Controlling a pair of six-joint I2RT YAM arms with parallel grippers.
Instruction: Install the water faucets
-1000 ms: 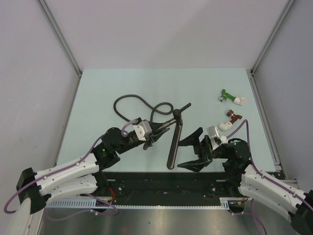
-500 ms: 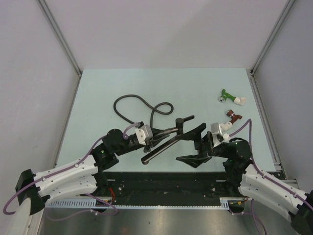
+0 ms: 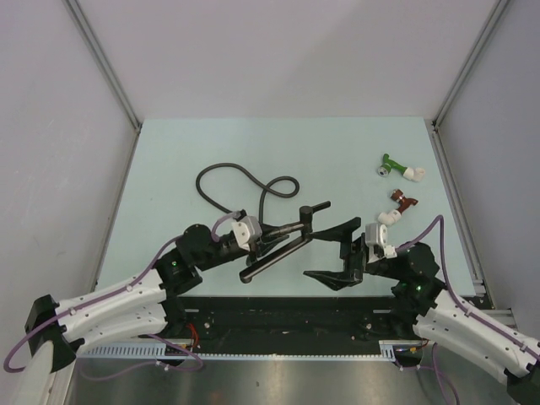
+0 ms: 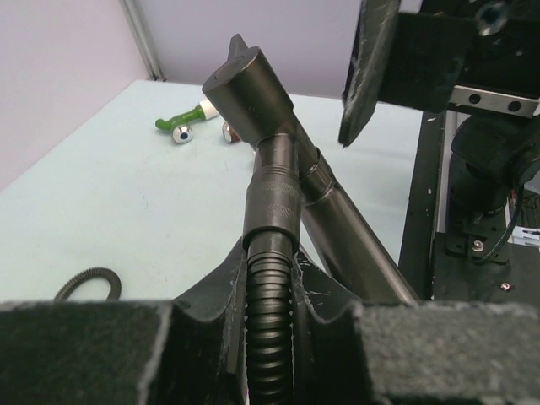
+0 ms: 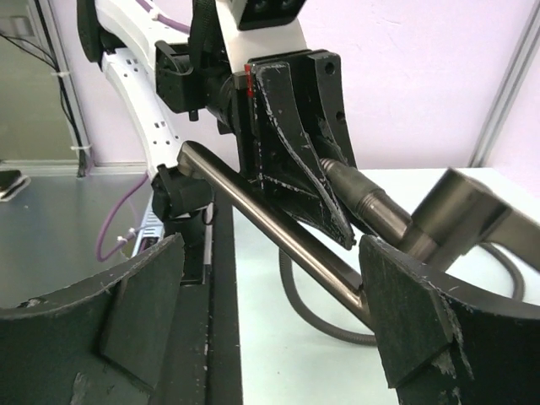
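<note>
My L gripper [image 3: 280, 236] is clenched tight on the ribbed black hose [image 4: 270, 346], right where the hose goes into its metal end. That metal end is joined to the short fat body of the faucet [image 3: 260, 267]. So I carry the faucet by the hose, not by the faucet itself. My L arm comes up from the near-left corner and lies low & long. It bends at the elbow and points its wrist to the right, twd my other arm.

The faucet is up in the air, above the near part of the table [image 3: 169, 160]. It is tilted. The T-shaped body w/ its stubby knob is the far, high end. The long thin arm slants down twd me, w/ its free end over the black strip at the table's near edge. In the L wrist view the thin arm runs just beside one finger, outside the grip.

My R gripper [image 3: 332, 253] is spread wide and grasps nothing. The R arm comes from the near-right corner, bent, wrist pointing left, so both grippers face each other, close. In the R wrist view the faucet's thin arm crosses the gap btw my two R fingers [image 5: 139, 295]. The fat body sits just above the right one. Can't tell if that finger touches it.

The rest of the hose lies in loops on the table, farther back. Far right, well apart from both grippers, a green fitting [image 3: 392, 163] & a dark-red fitting [image 3: 403, 200] lie on the table.
</note>
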